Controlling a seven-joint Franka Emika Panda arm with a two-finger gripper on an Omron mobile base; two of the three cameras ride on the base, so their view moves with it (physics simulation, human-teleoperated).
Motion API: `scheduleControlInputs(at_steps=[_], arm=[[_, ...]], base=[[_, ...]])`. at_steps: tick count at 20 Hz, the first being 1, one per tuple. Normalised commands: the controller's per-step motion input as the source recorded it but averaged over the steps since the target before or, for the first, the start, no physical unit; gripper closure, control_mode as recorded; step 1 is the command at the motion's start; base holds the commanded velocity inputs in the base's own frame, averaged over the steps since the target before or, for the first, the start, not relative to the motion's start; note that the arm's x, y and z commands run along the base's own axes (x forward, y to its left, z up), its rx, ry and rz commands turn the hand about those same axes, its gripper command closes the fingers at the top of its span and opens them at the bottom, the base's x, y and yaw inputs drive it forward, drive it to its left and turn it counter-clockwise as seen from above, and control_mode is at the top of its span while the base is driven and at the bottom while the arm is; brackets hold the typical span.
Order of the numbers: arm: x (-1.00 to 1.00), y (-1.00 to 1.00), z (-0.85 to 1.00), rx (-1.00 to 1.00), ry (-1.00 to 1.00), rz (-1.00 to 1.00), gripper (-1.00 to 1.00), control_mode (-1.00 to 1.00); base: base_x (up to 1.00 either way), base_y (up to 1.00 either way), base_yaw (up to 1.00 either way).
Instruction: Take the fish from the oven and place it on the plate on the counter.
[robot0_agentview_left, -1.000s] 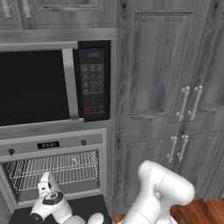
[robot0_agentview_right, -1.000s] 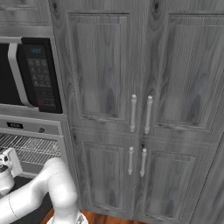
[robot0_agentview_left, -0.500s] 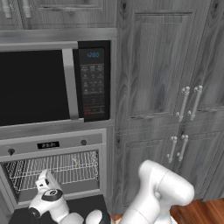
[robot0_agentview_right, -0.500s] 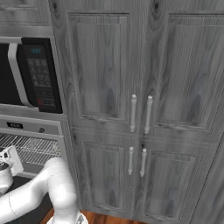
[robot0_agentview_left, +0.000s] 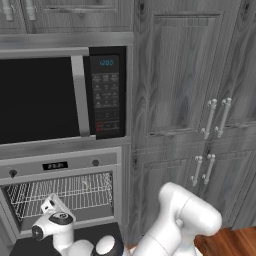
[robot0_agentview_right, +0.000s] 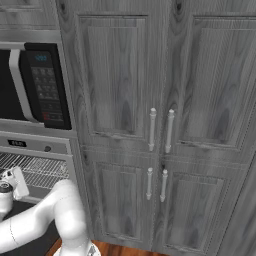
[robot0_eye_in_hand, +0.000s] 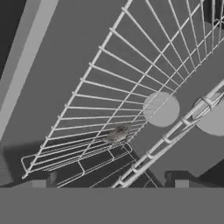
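Grey-silver fish (robot0_eye_in_hand: 118, 133) lies on the wire rack (robot0_eye_in_hand: 131, 87) near its front edge inside the open oven (robot0_agentview_left: 62, 200). Gripper (robot0_eye_in_hand: 111, 181), fingers spread and empty, hovers before it; next, reach in and close.

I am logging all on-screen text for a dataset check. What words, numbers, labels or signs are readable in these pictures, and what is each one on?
Microwave display: blue digits, too blurred to read for certain.
Microwave keypad: rows of small button labels, too small to read.
Oven display: pale marks on a dark strip, illegible.
Oven knobs: no readable markings.
Cabinet doors, wire rack, fish: no text.
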Motion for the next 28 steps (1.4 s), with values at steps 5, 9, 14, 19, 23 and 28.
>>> scheduleControlInputs(at_steps=[5,9,14,19,23,28], arm=[[0.0,0.0,-0.2,-0.21,0.28,0.02,-1.0,-1.0],[0.0,0.0,-0.34,-0.25,0.31,0.03,-1.0,-1.0],[0.0,0.0,-0.51,-0.27,0.27,0.05,-1.0,-1.0],[0.0,0.0,-0.67,-0.29,0.16,0.09,-1.0,-1.0],[-0.06,0.01,-0.66,-0.22,-0.05,0.1,-1.0,-1.0],[0.0,0.13,-0.46,-0.19,-0.11,0.15,-1.0,-1.0]], base=[[0.0,0.0,0.0],[0.0,0.0,0.0],[0.0,0.0,0.0],[0.0,0.0,0.0],[0.0,0.0,0.0],[0.0,0.0,0.0]])
